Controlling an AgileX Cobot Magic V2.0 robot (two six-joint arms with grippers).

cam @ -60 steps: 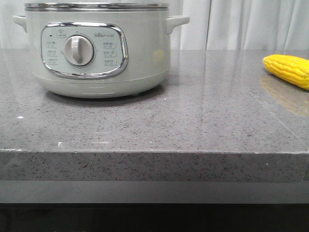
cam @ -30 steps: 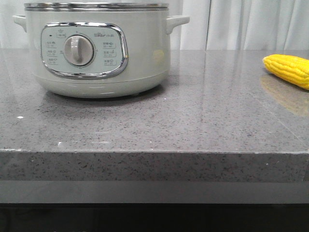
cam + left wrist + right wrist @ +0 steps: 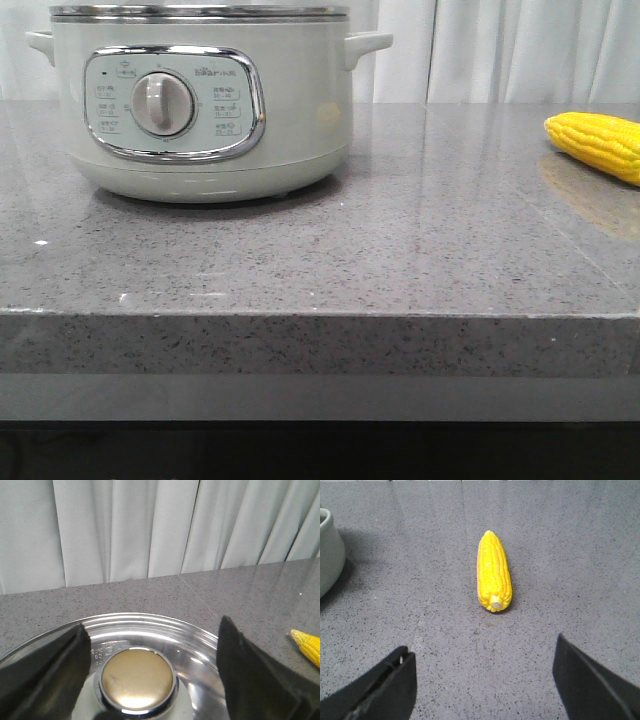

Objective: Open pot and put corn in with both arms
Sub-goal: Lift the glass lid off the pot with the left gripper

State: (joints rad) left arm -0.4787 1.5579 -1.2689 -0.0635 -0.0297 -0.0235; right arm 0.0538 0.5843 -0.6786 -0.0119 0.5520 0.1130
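The pale cream-green pot point(image 3: 200, 100) stands at the back left of the grey counter, its dial facing me. Its metal lid point(image 3: 210, 650) with a round gold knob point(image 3: 137, 681) is on. My left gripper point(image 3: 152, 667) is open just above the lid, one finger on each side of the knob, touching nothing. The yellow corn point(image 3: 598, 145) lies on the right part of the counter. In the right wrist view the corn point(image 3: 494, 572) lies ahead of my open, empty right gripper point(image 3: 485, 680). Neither gripper shows in the front view.
The grey speckled counter point(image 3: 400, 240) has its front edge close to me. White curtains point(image 3: 500, 50) hang behind it. The pot's side point(image 3: 327, 550) shows at the edge of the right wrist view.
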